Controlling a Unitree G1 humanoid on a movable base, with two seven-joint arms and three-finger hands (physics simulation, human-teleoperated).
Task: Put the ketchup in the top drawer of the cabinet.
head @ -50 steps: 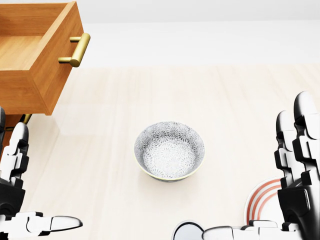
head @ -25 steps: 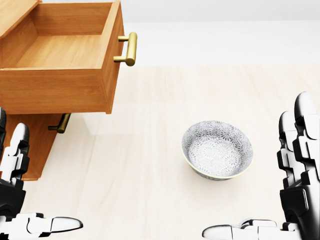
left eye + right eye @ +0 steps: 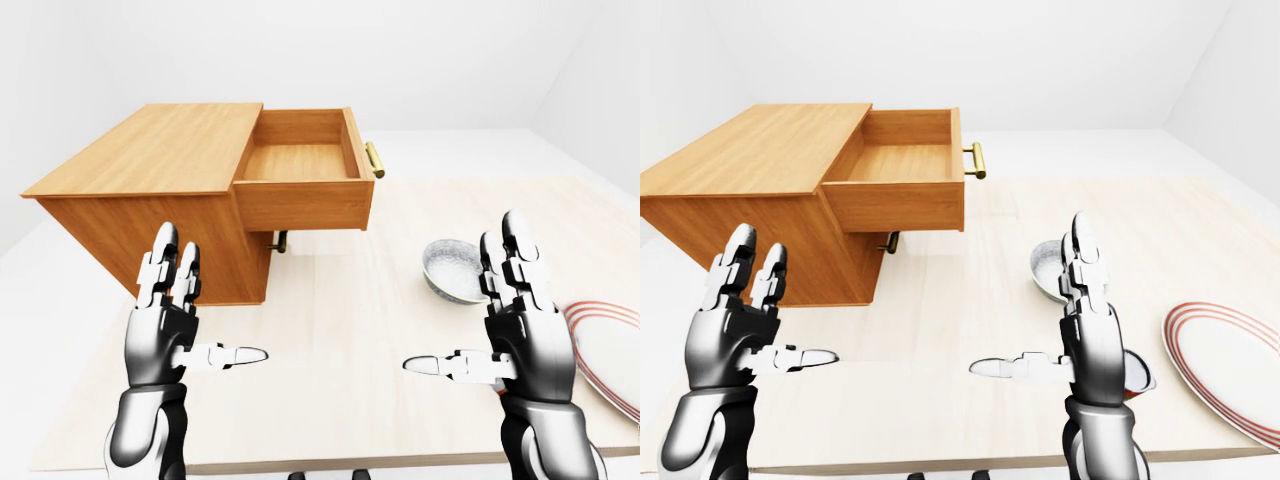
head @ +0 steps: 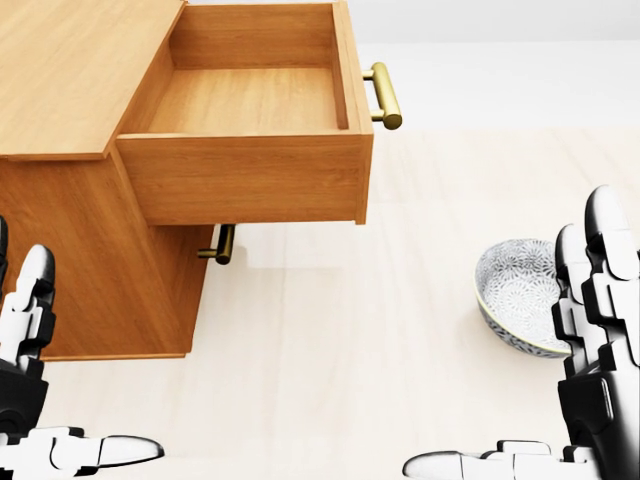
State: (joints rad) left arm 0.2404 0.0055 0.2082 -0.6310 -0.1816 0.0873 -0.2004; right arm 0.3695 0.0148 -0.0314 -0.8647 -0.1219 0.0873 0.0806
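Note:
The wooden cabinet (image 3: pixel 150 190) stands at the left of the table. Its top drawer (image 4: pixel 245 100) is pulled out, and no object shows inside it; its brass handle (image 4: pixel 385 95) points right. My left hand (image 3: pixel 205 300) is open and empty, raised below the cabinet in the left-eye view. My right hand (image 3: pixel 465 300) is open and empty, raised at the right. A small dark and red thing (image 3: pixel 1137 378) peeks out behind my right hand in the right-eye view. It may be the ketchup, but it is mostly hidden.
A patterned grey bowl (image 4: pixel 520 295) sits on the light wooden table (image 4: pixel 350 350), right of the cabinet and close to my right hand. A white plate with red rings (image 3: pixel 1230 360) lies at the far right. A lower drawer's brass handle (image 4: pixel 222 243) shows under the open drawer.
The whole head view has shifted: the cabinet and bowl slid to the right in the picture, so the camera has moved left. Both hands keep the same open pose.

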